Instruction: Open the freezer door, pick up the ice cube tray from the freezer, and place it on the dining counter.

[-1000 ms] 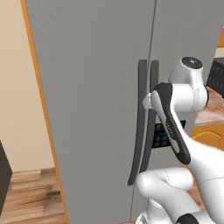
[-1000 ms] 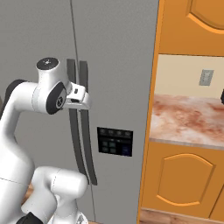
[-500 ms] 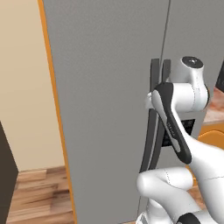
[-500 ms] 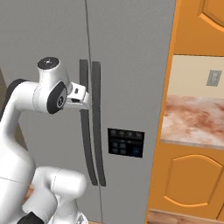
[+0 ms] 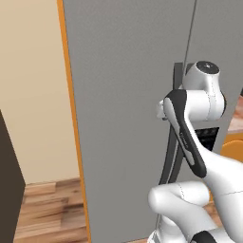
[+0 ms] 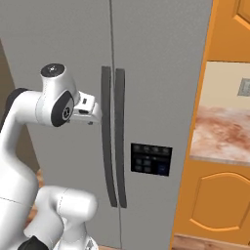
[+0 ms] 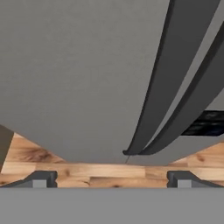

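Reaching toward the freezer [image 6: 161, 73], the white arm holds its hand [image 6: 93, 114] just beside the left of two long dark handles [image 6: 106, 136] that run down the middle of the closed grey doors. From the right base view the hand sits at the upper part of the left handle, close against it, though whether it touches cannot be told. From the left base view the arm's dark-trimmed wrist covers most of the hand, and the handles [image 5: 172, 142] show as curved dark strips behind it. Through the hand view the two fingertips [image 7: 41, 178] stand wide apart with nothing between them, so the hand is open; beyond them lie the grey door face [image 7: 78, 74], the lower ends of both handles [image 7: 175, 87] and a strip of wood floor [image 7: 109, 170]. A dark control panel [image 6: 151, 158] sits on the right door beside the lower half of the handles. Right of the freezer stand orange cabinets [image 6: 215, 205] with a reddish marbled counter [image 6: 222, 134] set into them. Both doors are shut, and the ice cube tray cannot be seen.
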